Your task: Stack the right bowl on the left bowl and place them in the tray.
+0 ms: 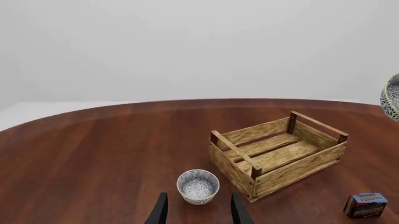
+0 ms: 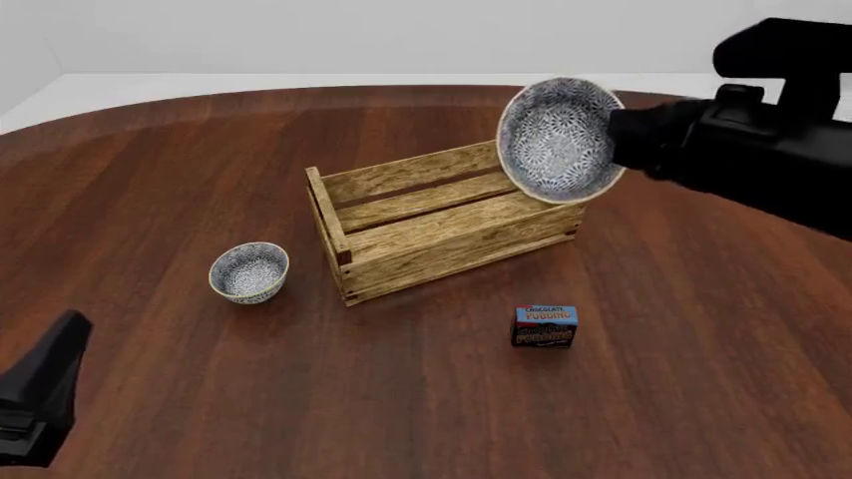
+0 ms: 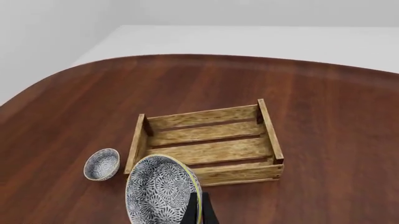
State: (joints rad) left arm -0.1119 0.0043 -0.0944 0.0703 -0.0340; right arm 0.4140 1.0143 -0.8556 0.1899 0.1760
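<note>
The right bowl point(image 2: 560, 140), patterned blue and white, hangs tilted on its side in my right gripper point(image 2: 621, 136), which is shut on its rim, in the air above the right end of the tray point(image 2: 399, 176). It is at the bottom of the right wrist view point(image 3: 160, 192). The left bowl point(image 2: 249, 271) stands upright on the table, left of the tray. In the left wrist view it point(image 1: 197, 185) sits just ahead of my open, empty left gripper point(image 1: 198, 201). The tray point(image 1: 274, 175) is an empty slatted wooden crate.
A small blue-and-brown pudding box point(image 2: 546, 326) stands on the table in front of the tray's right end, also in the left wrist view point(image 1: 365, 205). The dark wood table point(image 2: 160, 170) ends in a curved far edge. The left arm point(image 2: 40, 399) is at the near left corner.
</note>
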